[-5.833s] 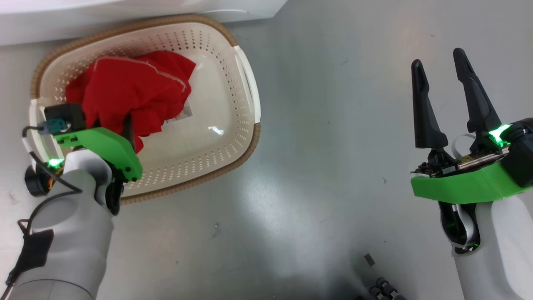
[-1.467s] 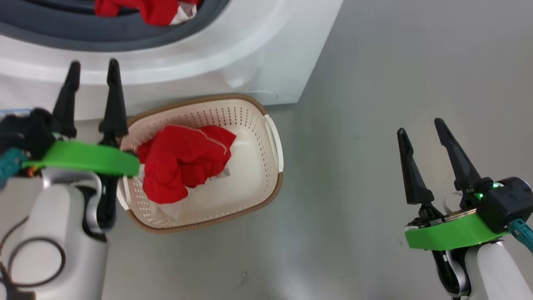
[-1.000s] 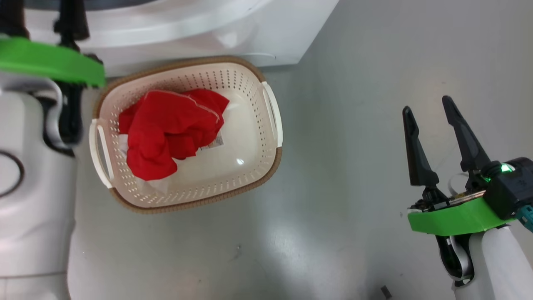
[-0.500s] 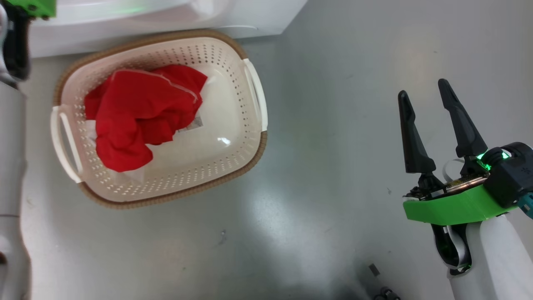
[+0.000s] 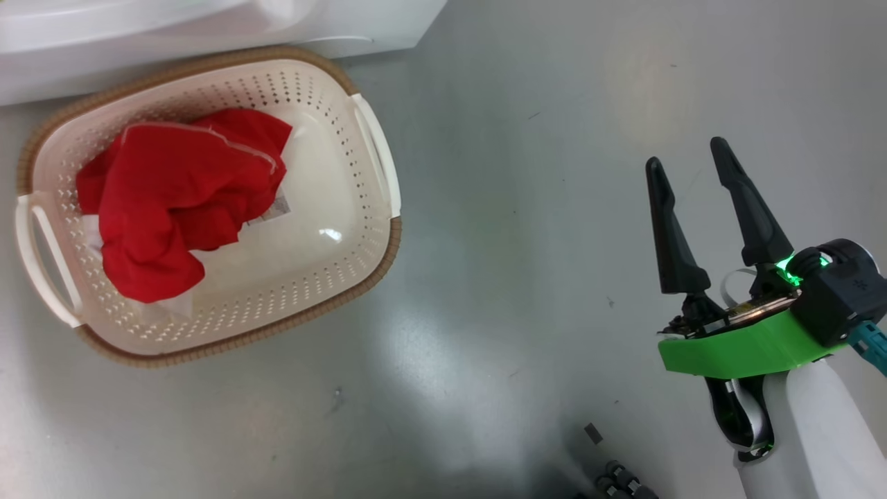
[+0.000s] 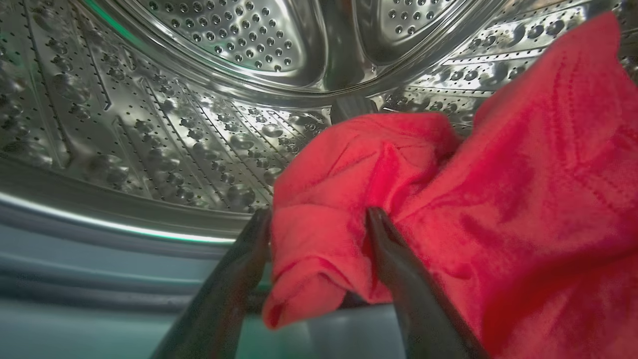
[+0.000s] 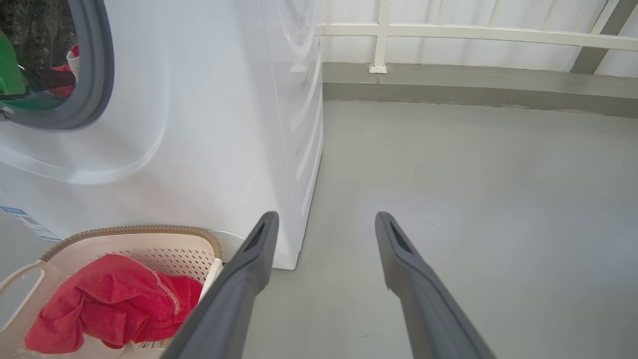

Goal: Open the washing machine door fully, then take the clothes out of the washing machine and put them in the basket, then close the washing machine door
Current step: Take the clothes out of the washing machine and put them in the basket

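In the left wrist view my left gripper (image 6: pixel 319 214) is inside the washing machine's steel drum (image 6: pixel 199 99). Its two fingers are closed, pinching a fold of the red clothes (image 6: pixel 448 199) between them. The cream basket (image 5: pixel 374 159) sits on the floor before the white washing machine (image 5: pixel 138 28), and another red garment (image 5: pixel 173 201) lies in it. My right gripper (image 5: pixel 686 159) hovers open and empty over bare floor, right of the basket. The washing machine door is out of view.
The right wrist view shows the washer's front (image 7: pixel 209 99) with its grey rubber ring (image 7: pixel 94 75), the basket (image 7: pixel 129 239) at its foot, and a white railing (image 7: pixel 448 32) along the far wall. Grey floor (image 5: pixel 527 208) stretches between basket and right gripper.
The head view has swung, shifting the basket leftward. My left arm rose out of it toward the washer opening. The right gripper stays open. The garment in the basket has not moved.
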